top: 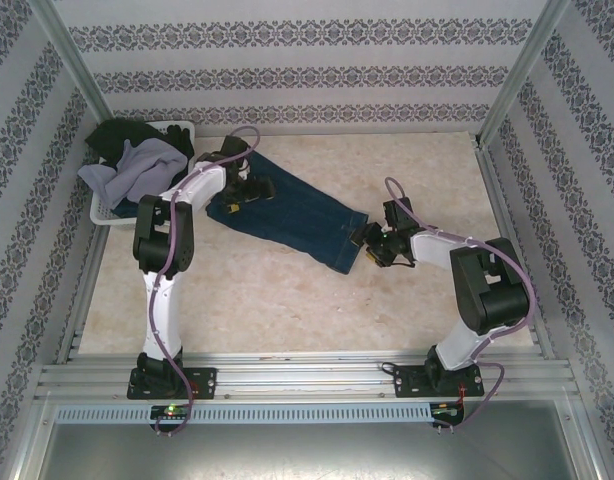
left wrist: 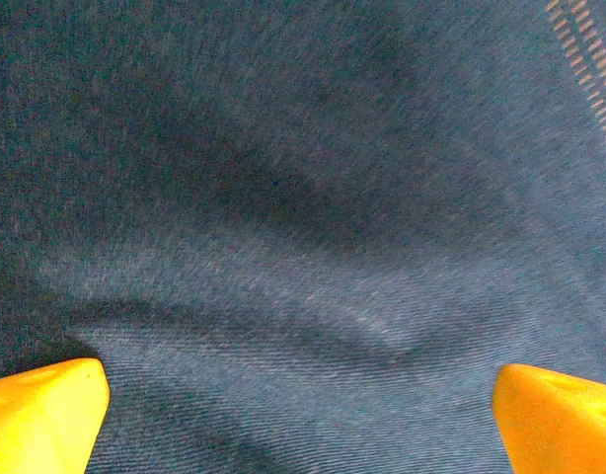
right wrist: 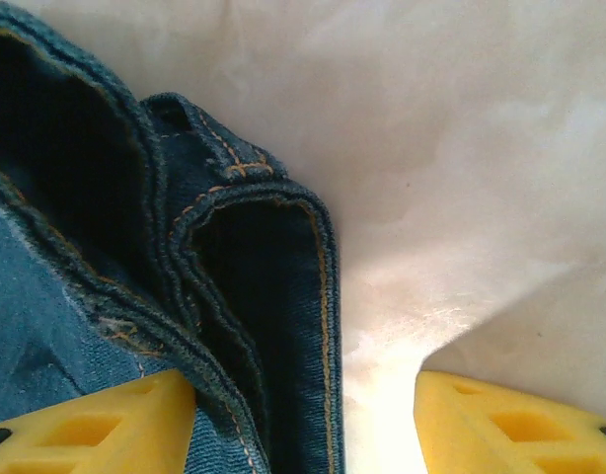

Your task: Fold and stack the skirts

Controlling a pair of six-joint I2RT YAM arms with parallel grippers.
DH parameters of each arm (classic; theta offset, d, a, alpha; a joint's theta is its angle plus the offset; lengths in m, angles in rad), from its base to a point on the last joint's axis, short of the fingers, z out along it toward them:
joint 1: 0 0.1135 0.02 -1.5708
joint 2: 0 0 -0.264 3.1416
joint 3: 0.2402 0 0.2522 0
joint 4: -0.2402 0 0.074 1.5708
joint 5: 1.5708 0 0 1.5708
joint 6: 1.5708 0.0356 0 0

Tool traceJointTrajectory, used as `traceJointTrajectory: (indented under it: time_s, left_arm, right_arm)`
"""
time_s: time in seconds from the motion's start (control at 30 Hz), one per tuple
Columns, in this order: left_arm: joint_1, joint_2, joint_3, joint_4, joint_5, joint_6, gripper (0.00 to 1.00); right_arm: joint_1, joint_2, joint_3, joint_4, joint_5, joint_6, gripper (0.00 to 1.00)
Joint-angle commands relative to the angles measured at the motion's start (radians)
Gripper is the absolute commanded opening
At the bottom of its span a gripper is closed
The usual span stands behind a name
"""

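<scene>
Pair of jeans lies on beige tabletop between patterned walls.

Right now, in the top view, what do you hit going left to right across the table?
White basket heaped with clothes → left gripper, over the jeans' left end → jeans → right gripper, at the jeans' right hem.
</scene>
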Motion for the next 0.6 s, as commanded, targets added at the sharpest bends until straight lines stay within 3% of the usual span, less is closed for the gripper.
traceJointTrajectory:
  time_s: [0.0, 0.33, 0.57]
  left_arm:
    - [0.017, 0.011, -0.042, -0.008, -0.004, 0.011, 1.00]
    - [0.017, -0.034, -0.174, 0.036, 0.015, -0.015, 1.00]
    - [0.017, -0.108, -0.311, 0.095, 0.026, -0.036, 1.00]
  right_arm:
    - [0.039, 0.061, 0.028, 0.107, -0.072, 0.053, 0.60]
    - [0.067, 0.042, 0.037, 0.135, -0.052, 0.038, 0.46]
    - [0.070, 0.060, 0.030, 0.066, 0.005, 0.040, 0.50]
